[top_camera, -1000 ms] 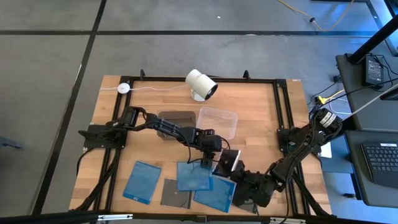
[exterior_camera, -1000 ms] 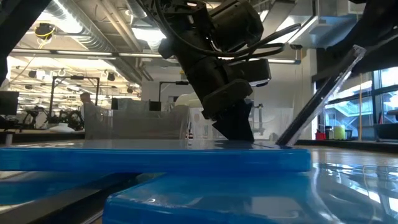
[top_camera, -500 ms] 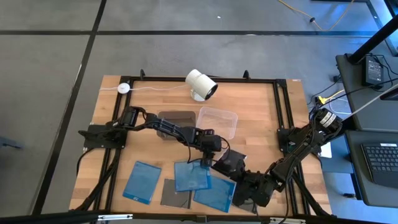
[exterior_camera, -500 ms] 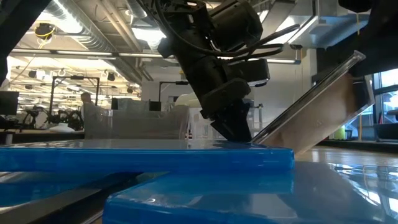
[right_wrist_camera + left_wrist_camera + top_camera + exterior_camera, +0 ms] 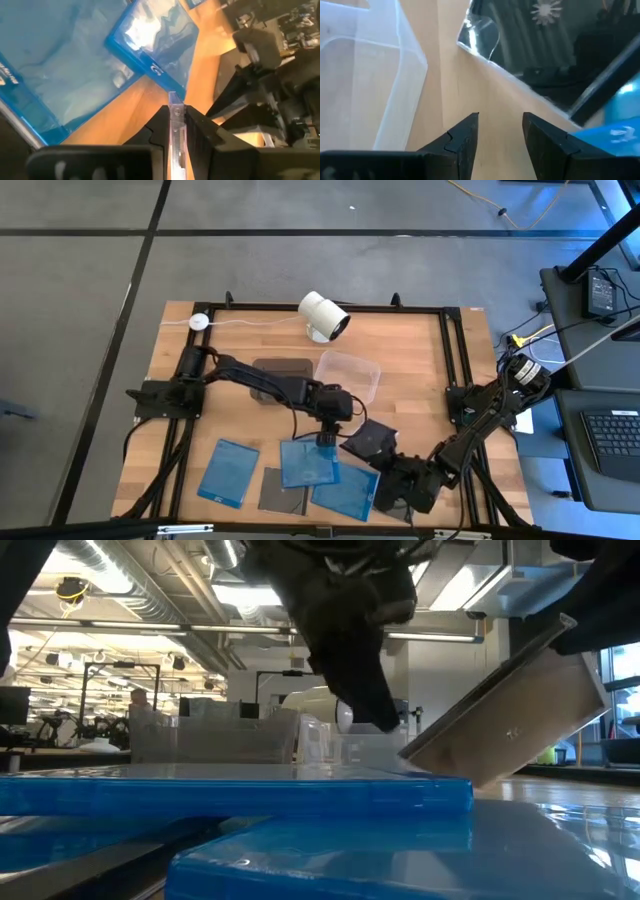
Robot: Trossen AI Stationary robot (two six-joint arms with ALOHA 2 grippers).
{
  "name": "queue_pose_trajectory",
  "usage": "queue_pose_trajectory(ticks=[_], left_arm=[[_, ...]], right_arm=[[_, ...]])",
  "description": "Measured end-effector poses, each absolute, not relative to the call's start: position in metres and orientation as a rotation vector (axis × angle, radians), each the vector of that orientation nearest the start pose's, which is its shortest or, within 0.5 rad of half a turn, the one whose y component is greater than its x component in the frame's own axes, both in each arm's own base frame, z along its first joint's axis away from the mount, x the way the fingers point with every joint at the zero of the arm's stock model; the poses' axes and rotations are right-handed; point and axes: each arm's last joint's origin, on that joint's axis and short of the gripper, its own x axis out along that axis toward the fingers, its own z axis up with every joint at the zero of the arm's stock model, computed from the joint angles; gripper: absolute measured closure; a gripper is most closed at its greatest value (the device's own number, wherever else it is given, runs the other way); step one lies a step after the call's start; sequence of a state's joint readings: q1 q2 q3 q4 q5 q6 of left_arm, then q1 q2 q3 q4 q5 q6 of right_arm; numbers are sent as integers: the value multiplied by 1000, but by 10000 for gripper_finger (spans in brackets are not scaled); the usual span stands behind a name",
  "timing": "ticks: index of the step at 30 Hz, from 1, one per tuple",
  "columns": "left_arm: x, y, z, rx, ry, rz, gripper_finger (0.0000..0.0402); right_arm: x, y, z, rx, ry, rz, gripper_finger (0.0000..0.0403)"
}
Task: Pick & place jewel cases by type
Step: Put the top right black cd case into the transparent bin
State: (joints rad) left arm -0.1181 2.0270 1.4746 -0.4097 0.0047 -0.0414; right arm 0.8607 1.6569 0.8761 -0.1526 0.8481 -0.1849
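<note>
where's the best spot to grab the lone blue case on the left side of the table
Take the lone blue case by one of its thin outer edges, coming from above with the left claw, which is open and empty. It lies flat on the wood, apart from the overlapping cases, so its edges look free. The right claw is busy, clamped on the dark case.

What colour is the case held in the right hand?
Dark grey, nearly black; the case in the right hand shows best in the high view.
</note>
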Motion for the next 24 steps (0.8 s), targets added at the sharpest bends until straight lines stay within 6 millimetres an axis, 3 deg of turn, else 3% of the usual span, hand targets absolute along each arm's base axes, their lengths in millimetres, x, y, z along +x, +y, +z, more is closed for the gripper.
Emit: queue_pose_trajectory(ticks=[6, 12, 16, 20, 24], left_arm=[[411, -49, 210, 64, 1007, -134, 253], [396, -48, 247, 85, 937, -148, 254], [386, -49, 263, 100, 922, -159, 253], [375, -50, 263, 99, 865, -171, 254], [355, -52, 249, 22, 818, -200, 252]], right_arm=[[212, 226, 169, -865, 570, -20, 353], [205, 230, 172, -844, 501, -147, 353], [203, 238, 184, -840, 439, -228, 353], [201, 246, 200, -862, 396, -307, 353], [200, 243, 224, -808, 317, -449, 353]])
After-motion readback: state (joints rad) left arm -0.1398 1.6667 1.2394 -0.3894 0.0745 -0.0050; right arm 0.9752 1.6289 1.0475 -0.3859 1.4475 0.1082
